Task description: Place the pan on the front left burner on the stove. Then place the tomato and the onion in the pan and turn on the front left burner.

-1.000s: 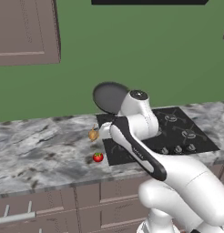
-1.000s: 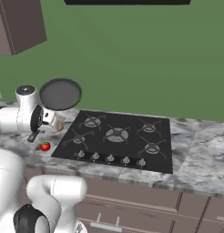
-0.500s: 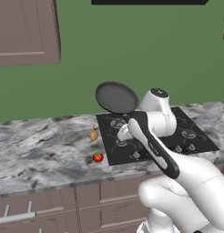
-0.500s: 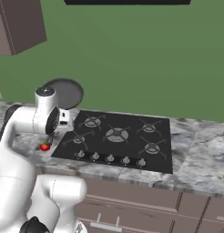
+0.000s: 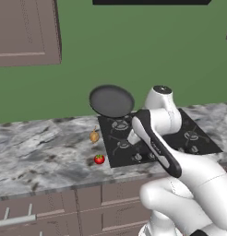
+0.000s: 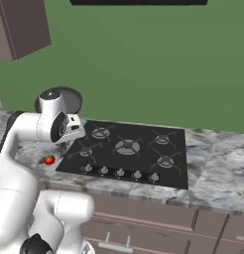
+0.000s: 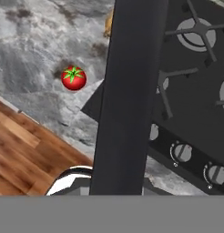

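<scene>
The dark round pan (image 5: 111, 101) hangs in the air, tilted, over the back left of the stove (image 5: 197, 140). My gripper (image 5: 132, 130) is shut on its long handle (image 7: 127, 91), which runs as a wide dark bar up the hand view and hides the fingertips. The front left burner (image 5: 122, 147) lies bare under its grate, below and right of the pan; it also shows beside the handle (image 7: 162, 84). The red tomato (image 5: 99, 159) rests on the counter left of the stove's front corner. The onion (image 5: 94, 136) sits behind it, near the stove's left edge.
A row of silver knobs (image 6: 120, 172) lines the stove's front edge. The grey marble counter (image 5: 37, 152) stretches left of the stove. Brown wall cabinets (image 5: 25, 32) hang upper left. Wooden floor (image 7: 22, 150) shows below the counter edge.
The arm has shifted its pose, but the pan has stayed at about the same spot over the stove's back left. Tomato and onion have stayed in place.
</scene>
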Available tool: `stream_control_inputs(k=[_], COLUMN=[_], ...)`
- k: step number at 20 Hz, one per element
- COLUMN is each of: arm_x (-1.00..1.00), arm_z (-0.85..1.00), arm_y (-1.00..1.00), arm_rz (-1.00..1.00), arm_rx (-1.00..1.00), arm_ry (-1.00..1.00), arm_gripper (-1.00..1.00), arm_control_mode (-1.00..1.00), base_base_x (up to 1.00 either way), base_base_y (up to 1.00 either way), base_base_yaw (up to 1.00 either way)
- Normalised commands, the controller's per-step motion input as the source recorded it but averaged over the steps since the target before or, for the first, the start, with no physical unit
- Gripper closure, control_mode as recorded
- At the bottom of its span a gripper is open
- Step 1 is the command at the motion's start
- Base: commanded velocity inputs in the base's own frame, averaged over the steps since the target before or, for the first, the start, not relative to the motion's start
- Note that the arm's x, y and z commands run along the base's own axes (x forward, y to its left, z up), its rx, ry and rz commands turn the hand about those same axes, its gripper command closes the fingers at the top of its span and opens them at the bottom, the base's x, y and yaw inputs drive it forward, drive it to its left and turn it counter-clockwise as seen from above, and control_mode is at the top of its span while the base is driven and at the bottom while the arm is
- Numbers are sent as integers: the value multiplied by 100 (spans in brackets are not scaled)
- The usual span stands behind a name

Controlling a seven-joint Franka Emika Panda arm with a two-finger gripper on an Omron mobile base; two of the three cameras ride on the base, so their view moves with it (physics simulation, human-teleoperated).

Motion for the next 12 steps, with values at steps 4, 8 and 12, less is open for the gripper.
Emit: stream_control_inputs(k=[4, 8, 12], arm_x=[13, 39, 28], arm_z=[0, 0, 0], arm_y=[-69, -50, -48], arm_rz=[21, 25, 21], arm_rx=[1, 0, -2], arm_ry=[-2, 0, 0], arm_gripper=[100, 100, 100], arm_control_mode=[-100, -100, -100], base_base_x=[0, 0, 0], base_base_y=[0, 0, 0], base_base_yaw=[0, 0, 0])
